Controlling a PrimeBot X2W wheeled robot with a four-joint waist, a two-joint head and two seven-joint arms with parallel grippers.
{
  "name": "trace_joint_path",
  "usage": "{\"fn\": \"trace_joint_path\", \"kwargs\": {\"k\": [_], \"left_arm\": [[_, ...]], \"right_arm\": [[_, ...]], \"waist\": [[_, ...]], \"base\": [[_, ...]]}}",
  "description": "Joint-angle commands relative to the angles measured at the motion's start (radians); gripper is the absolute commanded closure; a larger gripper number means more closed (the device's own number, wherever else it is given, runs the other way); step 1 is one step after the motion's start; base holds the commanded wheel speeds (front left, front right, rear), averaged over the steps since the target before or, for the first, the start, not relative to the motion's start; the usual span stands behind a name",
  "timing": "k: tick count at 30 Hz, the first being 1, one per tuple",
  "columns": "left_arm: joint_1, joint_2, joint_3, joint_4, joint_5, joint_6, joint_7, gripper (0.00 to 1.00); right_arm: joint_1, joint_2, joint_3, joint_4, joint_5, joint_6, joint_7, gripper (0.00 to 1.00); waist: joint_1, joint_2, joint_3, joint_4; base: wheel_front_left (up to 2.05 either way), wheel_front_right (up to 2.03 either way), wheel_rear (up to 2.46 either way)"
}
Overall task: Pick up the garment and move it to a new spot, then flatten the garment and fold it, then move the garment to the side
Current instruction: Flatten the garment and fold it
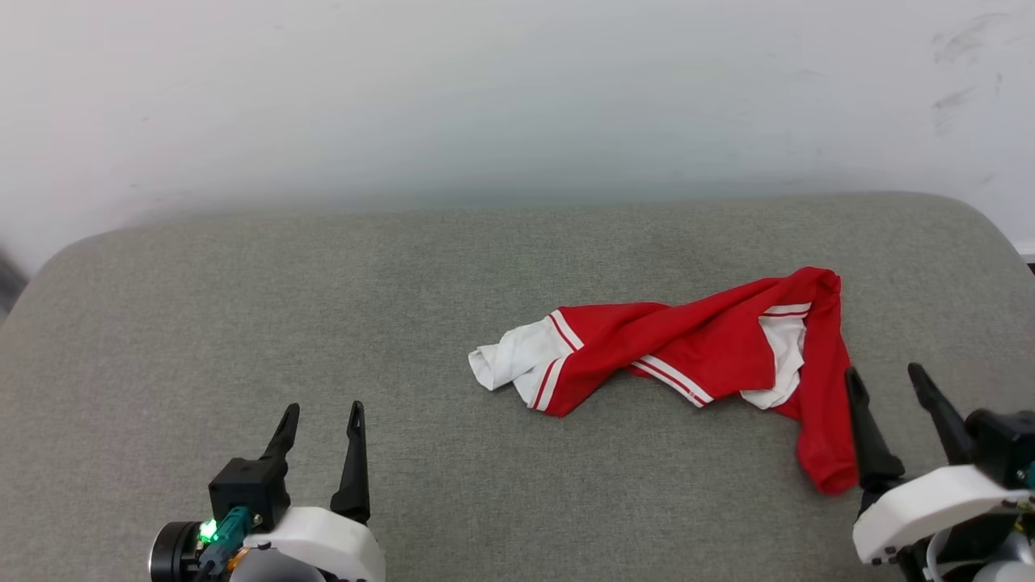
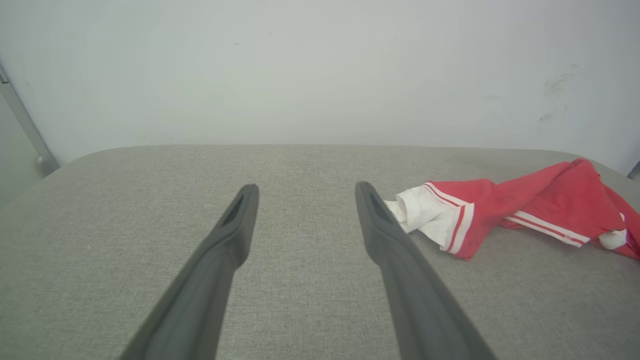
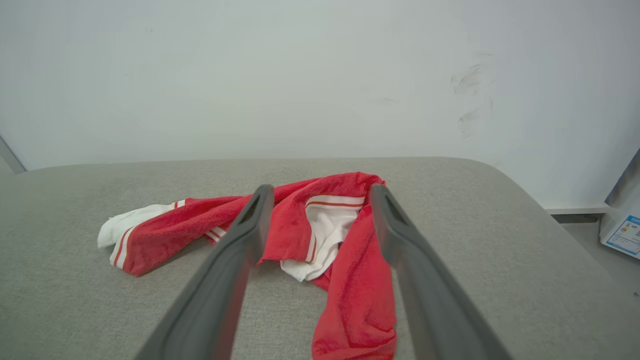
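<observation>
In the lower left of the head view, the left gripper (image 1: 323,406) sits over bare grey cloth with its two fingers spread apart, holding nothing. A small green light (image 1: 208,529) glows on its wrist. In the lower right, the right gripper (image 1: 882,370) is spread wide too, and nothing is pinched in it.

The garment (image 1: 687,347) lies scrunched up in the middle right of that view, red with white sleeves and stripes. One red end hangs down toward the right gripper's near finger. I cannot tell if they touch.

The right wrist view looks along that gripper's fingers, and the red end lies between them, lower down on the cloth. At its right edge is a white box with a blue label (image 3: 622,232) down on the floor. The left wrist view has the garment off at its right edge, with a white sleeve just behind one fingertip, and a grey post (image 2: 25,125) at its far left.

The garment is folded over itself, so much of it is tucked out of sight. The robot's arms are cut off by the bottom of the head view.

The grey table (image 1: 242,323) has soft cloth and round corners. Behind it is a plain white wall (image 1: 485,97) with a few dark scuff marks (image 3: 467,85).
</observation>
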Motion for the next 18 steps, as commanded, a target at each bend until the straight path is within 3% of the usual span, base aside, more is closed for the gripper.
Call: {"fn": "trace_joint_path", "kwargs": {"k": [1,9,18], "left_arm": [[0.017,0.009,0.004,-0.006,-0.004,0.007,0.005,0.00],[-0.059,0.014,-0.015,-0.014,0.008,-0.009,0.042,0.00],[-0.400,0.028,-0.093,0.016,0.035,-0.135,0.248,0.00]], "right_arm": [[0.041,0.024,-0.002,-0.052,-0.012,0.000,0.022,0.00],[0.100,0.060,0.015,-0.192,-0.014,0.000,0.087,0.00],[0.047,0.074,0.041,-0.261,-0.003,0.000,0.083,0.00]], "waist": [[0.0002,0.0000,-0.004,-0.008],[0.0002,0.0000,0.008,-0.042],[0.0002,0.0000,0.139,-0.085]], "base": [[0.00,0.00,0.00],[0.00,0.00,0.00],[0.00,0.00,0.00]]}}
